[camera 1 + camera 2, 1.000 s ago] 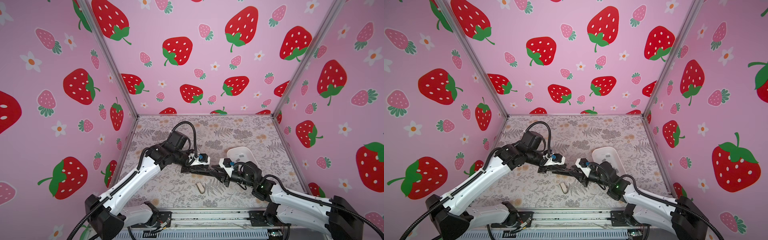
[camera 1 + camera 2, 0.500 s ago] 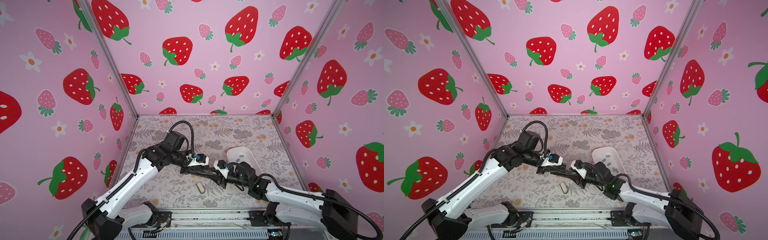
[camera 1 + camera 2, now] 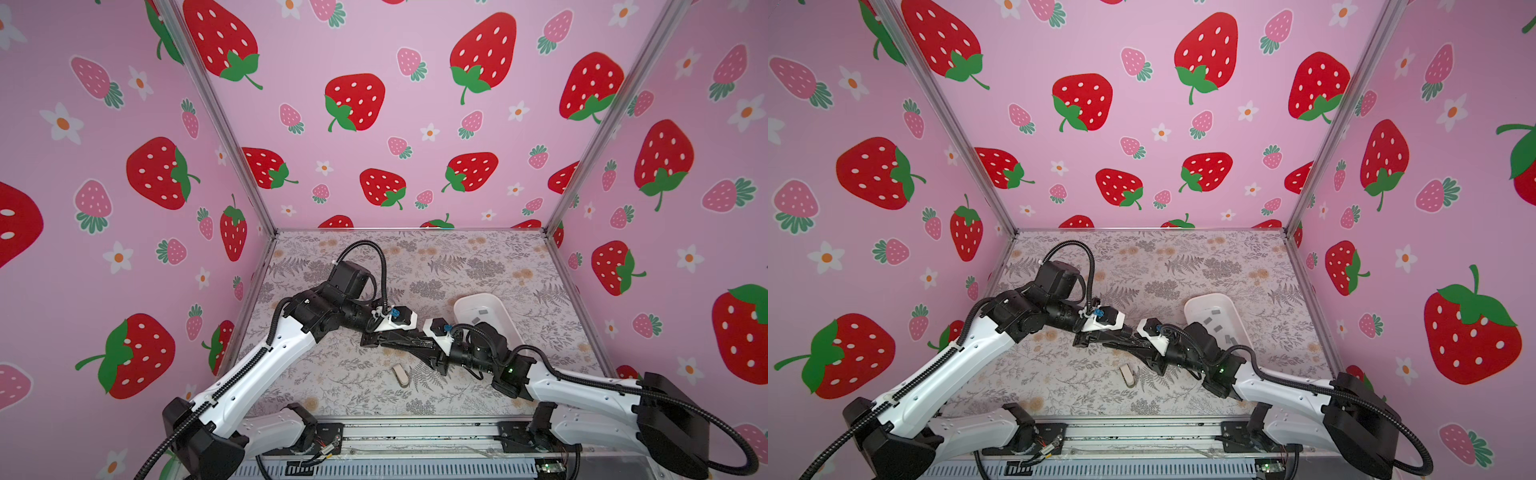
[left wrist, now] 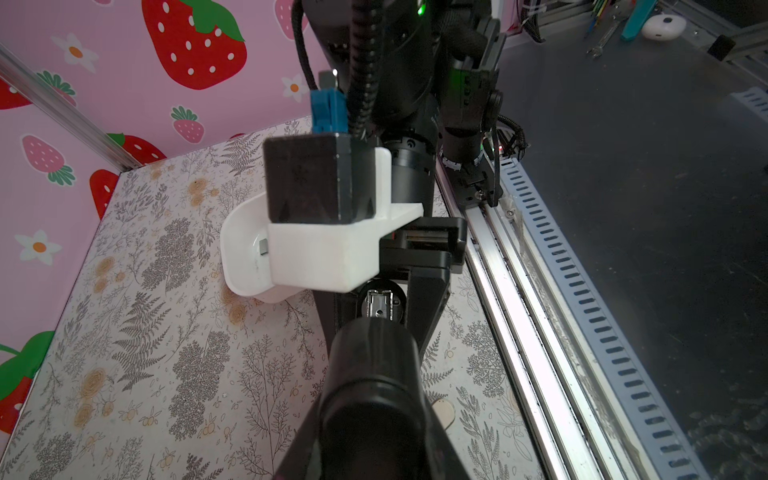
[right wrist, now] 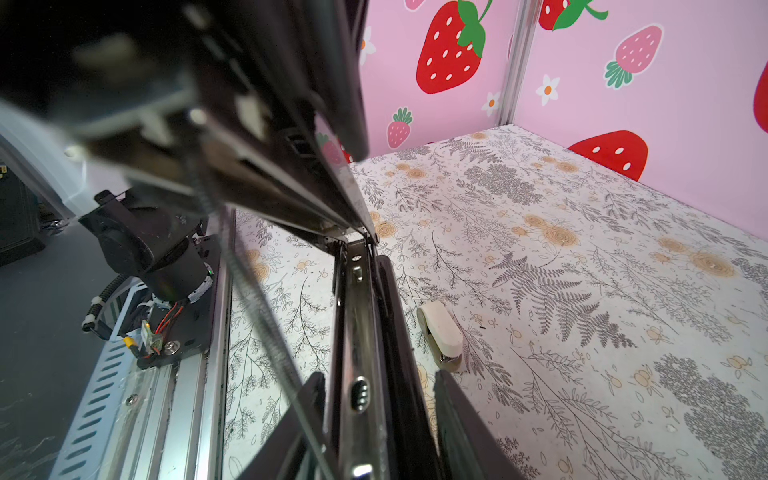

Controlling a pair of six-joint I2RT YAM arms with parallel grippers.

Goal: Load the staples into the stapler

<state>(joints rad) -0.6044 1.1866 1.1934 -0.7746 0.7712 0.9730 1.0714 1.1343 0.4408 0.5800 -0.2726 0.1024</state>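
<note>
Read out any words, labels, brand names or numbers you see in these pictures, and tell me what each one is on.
No readable text anywhere.
black stapler: bare metal and black plastic, no print visible.
small cream stapler: no marking visible.
white tray: no label.
black camera housing: possibly a faint mark, too dim to read.

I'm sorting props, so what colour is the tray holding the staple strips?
White; the tray shows best in a top view.
</note>
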